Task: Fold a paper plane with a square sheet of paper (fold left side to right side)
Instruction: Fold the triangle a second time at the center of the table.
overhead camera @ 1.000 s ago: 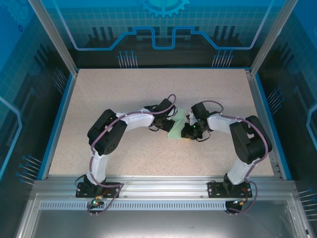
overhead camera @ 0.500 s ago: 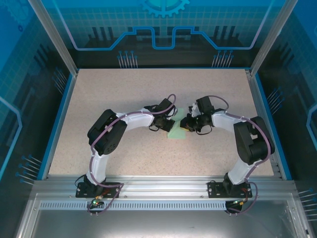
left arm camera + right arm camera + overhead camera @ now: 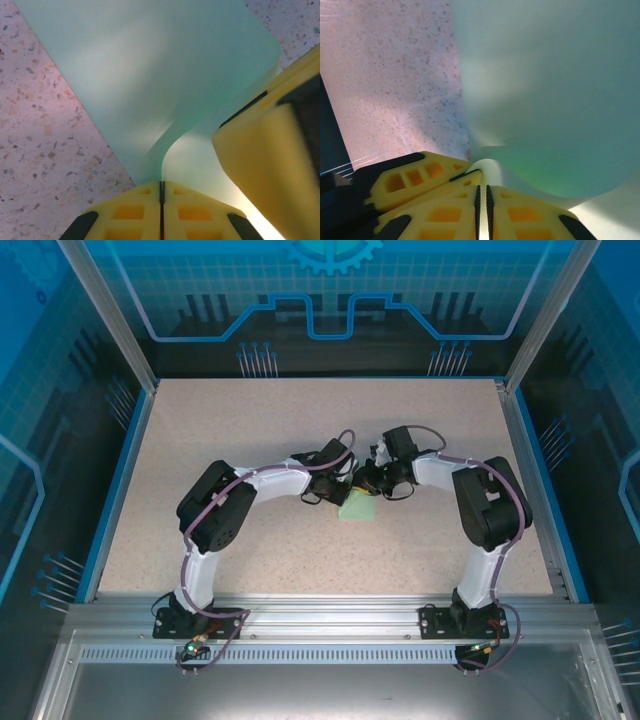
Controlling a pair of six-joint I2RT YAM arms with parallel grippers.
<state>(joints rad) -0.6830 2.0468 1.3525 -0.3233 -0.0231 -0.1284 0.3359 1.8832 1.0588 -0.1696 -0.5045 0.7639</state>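
Two robot arms reach inward from the near edge of a speckled table [image 3: 250,430] and meet at its middle. The left gripper [image 3: 161,186] has its yellow jaws pressed together on the edge of a pale green sheet of paper [image 3: 150,65]. The right gripper [image 3: 481,190], just beside it, is slightly open at the sheet. Beyond both sets of jaws the paper bows in a soft curve over the tabletop.

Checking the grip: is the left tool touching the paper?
Touching. Left wrist view: the left tool is shut on the paper, pinching its edge.
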